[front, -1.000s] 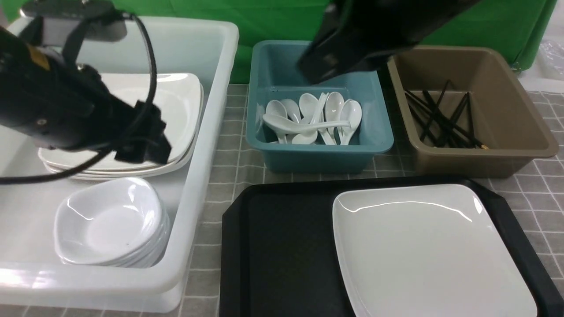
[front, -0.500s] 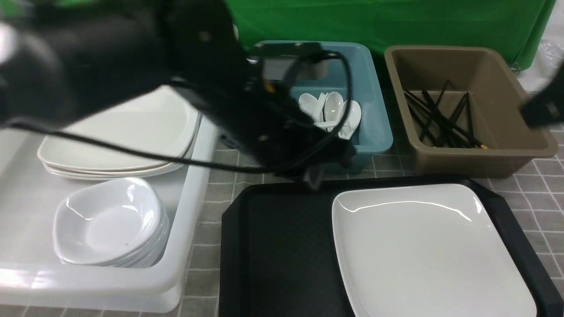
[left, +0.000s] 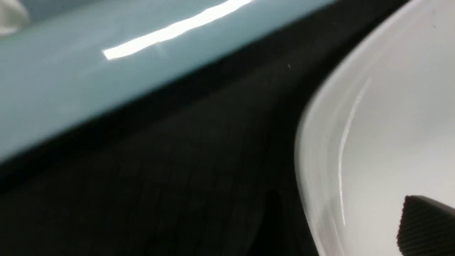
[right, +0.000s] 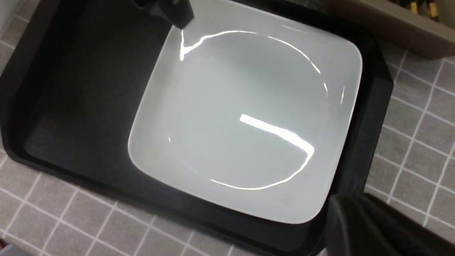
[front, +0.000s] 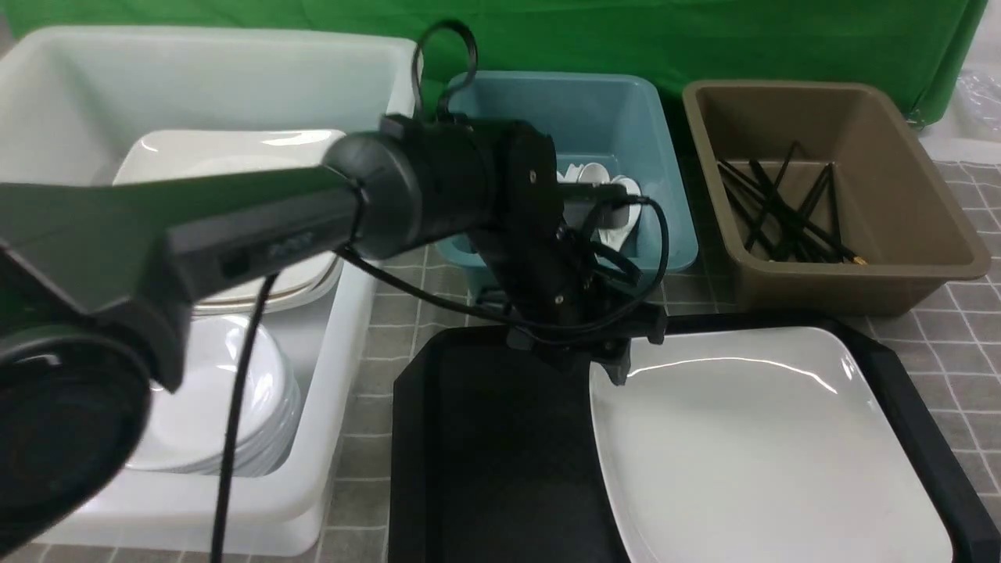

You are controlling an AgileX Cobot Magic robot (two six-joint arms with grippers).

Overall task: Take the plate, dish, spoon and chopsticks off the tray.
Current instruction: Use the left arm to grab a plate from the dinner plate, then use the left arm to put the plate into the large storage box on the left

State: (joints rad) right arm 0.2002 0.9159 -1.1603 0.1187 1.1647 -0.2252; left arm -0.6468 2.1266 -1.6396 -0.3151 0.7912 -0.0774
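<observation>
The large white plate (front: 766, 446) lies on the right half of the black tray (front: 485, 438); nothing else is on the tray. My left gripper (front: 608, 361) hangs at the plate's far-left corner. In the left wrist view this gripper (left: 344, 227) is open: one finger (left: 426, 224) is over the plate (left: 391, 124), the other over the tray (left: 177, 170), with the rim between them. My right gripper (right: 343, 217) is out of the front view. It looks shut and empty beside the near corner of the plate (right: 241, 121).
A white tub (front: 352, 328) at the left holds stacked plates (front: 235, 156) and dishes (front: 211, 407). Behind the tray, a blue tub (front: 665, 234) holds spoons (front: 614, 191) and a brown tub (front: 860, 281) holds black chopsticks (front: 782, 211). The left arm spans the white tub.
My left arm has swung right from over the white tub and come down to the plate's far-left corner. The right arm has left the front view.
</observation>
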